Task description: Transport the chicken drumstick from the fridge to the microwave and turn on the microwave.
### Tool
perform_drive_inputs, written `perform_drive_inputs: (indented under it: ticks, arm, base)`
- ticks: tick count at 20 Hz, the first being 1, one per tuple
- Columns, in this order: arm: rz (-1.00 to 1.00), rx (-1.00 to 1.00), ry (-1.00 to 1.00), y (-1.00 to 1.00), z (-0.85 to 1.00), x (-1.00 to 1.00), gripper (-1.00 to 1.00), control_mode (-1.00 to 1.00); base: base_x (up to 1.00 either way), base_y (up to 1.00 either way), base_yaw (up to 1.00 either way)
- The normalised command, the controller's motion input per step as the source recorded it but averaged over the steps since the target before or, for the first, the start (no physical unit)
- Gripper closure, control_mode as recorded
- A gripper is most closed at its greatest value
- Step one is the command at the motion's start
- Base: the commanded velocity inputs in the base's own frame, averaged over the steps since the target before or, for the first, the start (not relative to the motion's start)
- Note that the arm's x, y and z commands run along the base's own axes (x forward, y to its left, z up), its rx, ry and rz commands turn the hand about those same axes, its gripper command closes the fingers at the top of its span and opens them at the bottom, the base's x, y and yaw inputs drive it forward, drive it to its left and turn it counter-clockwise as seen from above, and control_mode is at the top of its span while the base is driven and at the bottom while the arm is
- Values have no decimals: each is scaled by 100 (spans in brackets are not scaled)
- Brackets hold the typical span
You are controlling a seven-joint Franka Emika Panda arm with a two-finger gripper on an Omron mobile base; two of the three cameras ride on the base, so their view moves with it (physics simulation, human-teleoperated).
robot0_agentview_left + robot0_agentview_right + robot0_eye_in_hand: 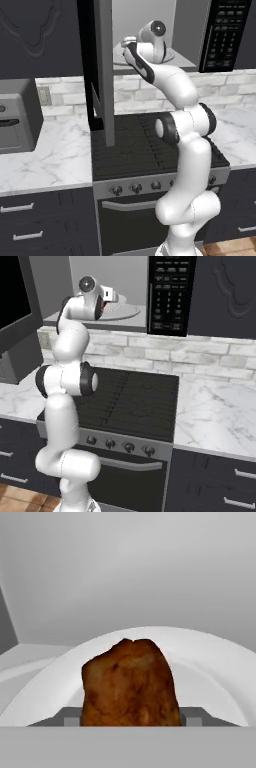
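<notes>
**A:** Where are you in the job right now?

**B:** Your gripper (111, 296) is reaching into the open microwave (220, 35), and the chicken drumstick (131, 682) sits between the two fingers, clasped on both sides. In the hand view the meat is over the white round plate (210, 657), with the plate's rim curving behind it and the microwave's grey back wall beyond that.

**A:** So should you let go?

**B:** I'd judge yes, but lower first. You cannot tell from these views whether the drumstick is touching the plate or hanging just above it. Ease down until it rests, then spread the fingers fully so the meat doesn't cling to one side.

**A:** Anything to watch on the way out?

**B:** Pull the hand straight back toward the microwave's opening. The microwave door (102, 70) stands swung out to the left of the cavity, above the stove (135, 401), so keep your elbow clear of it. After that you still have to shut the door and press the button panel (167, 293) at the microwave's right side.
</notes>
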Motion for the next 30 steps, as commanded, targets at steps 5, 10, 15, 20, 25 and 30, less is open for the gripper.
perform_drive_inputs:
  ticks: [5,10,15,20,25,30]
  arm:
    - [4,0,-4,0,0,29,-100,-100]
    - [1,1,-7,-4,3,37,-100,-100]
    - [0,4,-20,-5,63,-12,-100,-100]
    - [0,2,-3,-10,29,-73,-100,-100]
    - [0,0,-11,-35,-21,-100,-100,-100]
    - [6,-6,-63,-6,-23,-100,-100,-100]
  base:
    - [0,0,0]
    - [0,0,0]
    - [0,0,0]
    - [0,0,0]
    - [0,0,0]
    - [0,0,0]
